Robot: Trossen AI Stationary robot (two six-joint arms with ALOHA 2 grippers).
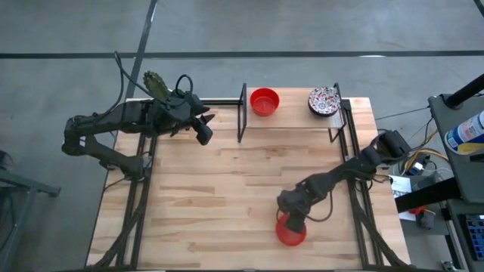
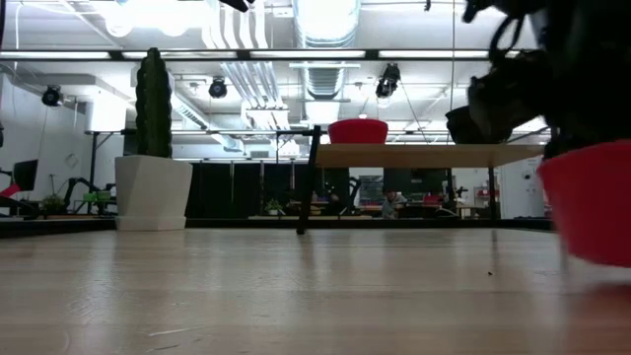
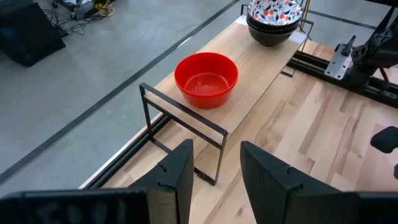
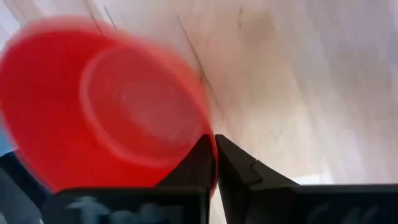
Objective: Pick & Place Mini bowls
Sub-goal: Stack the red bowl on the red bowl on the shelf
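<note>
- The right gripper is low over the near part of the pale wooden bench, its arm reaching in from the right edge.
- Its fingers are pinched on the rim of a plain glossy red mini bowl. In the right wrist view the two dark fingers are pressed almost together, with the bowl's edge caught between them and the rest of the bowl spreading out to one side.
- In the high view this held red bowl shows just under the gripper, near the bench's front edge. The low view shows it with its base slightly clear of the bench top.
- The left gripper hangs above the far left part of the bench, its fingers spread apart and holding nothing.
- Ahead of the left fingers stands a low wooden shelf on a thin black metal frame, along the bench's far edge.
- A second plain red mini bowl sits upright on the shelf's left part.
- A white mini bowl with a red and blue floral pattern sits on the shelf's right end, apparently nested in a dark bowl, well apart from both grippers.
- A green cactus in a white pot stands at the bench's far left corner.
</note>
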